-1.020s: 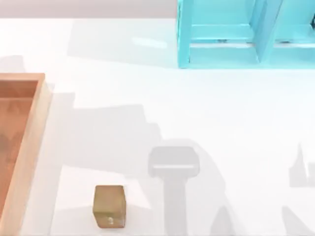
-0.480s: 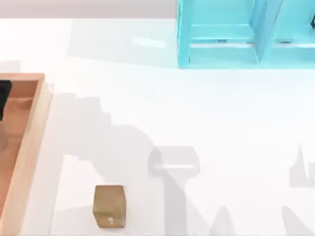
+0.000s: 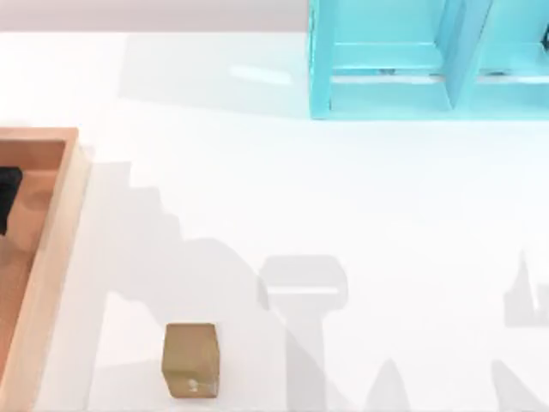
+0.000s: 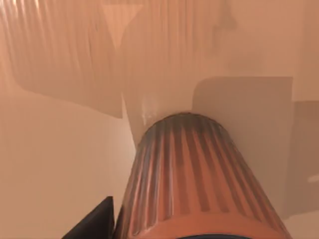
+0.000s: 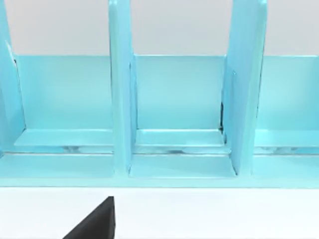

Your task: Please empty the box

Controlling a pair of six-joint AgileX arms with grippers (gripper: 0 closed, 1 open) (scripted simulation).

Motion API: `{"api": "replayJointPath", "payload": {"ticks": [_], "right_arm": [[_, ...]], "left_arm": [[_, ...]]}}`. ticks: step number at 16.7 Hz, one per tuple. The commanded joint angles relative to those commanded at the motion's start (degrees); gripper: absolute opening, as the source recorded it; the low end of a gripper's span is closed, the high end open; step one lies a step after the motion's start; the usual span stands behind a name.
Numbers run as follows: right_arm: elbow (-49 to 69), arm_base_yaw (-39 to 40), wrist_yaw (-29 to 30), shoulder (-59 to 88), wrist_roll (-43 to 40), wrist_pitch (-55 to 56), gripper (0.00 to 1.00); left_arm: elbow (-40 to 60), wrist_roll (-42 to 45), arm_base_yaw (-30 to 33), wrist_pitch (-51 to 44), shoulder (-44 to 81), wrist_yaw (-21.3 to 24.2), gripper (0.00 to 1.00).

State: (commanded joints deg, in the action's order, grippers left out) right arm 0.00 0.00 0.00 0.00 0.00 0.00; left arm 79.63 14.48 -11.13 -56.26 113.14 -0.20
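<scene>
The box (image 3: 53,257) lies at the table's left edge, a shallow wooden crate with a pale rim and orange-brown inside. My left gripper (image 3: 7,197) shows as a dark shape over the box at the view's left border. In the left wrist view a ribbed orange-brown cylinder (image 4: 199,184) stands close up on the box floor (image 4: 55,154). One black fingertip (image 4: 94,226) sits just beside the cylinder, and the gripper looks open. My right arm is parked; its black fingertip (image 5: 94,224) points at the turquoise shelf.
A turquoise shelf unit (image 3: 412,69) with upright dividers (image 5: 122,99) stands at the back right. A small tan block (image 3: 190,371) rests on the white table near the front, right of the box. Arm shadows fall across the middle of the table.
My left arm came into the top view over the box, then shifted lower at the left border. Its shadow on the table moved with it. The block has not moved.
</scene>
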Motion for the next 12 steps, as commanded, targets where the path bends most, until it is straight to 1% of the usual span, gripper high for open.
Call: {"api": "replayJointPath", "payload": {"ticks": [1, 12], "right_arm": [[0.0, 0.0, 0.0, 0.0, 0.0, 0.0, 1.00], [0.0, 0.0, 0.0, 0.0, 0.0, 0.0, 1.00]], "left_arm": [[0.0, 0.0, 0.0, 0.0, 0.0, 0.0, 1.00], [0.0, 0.0, 0.0, 0.0, 0.0, 0.0, 0.17]]}}
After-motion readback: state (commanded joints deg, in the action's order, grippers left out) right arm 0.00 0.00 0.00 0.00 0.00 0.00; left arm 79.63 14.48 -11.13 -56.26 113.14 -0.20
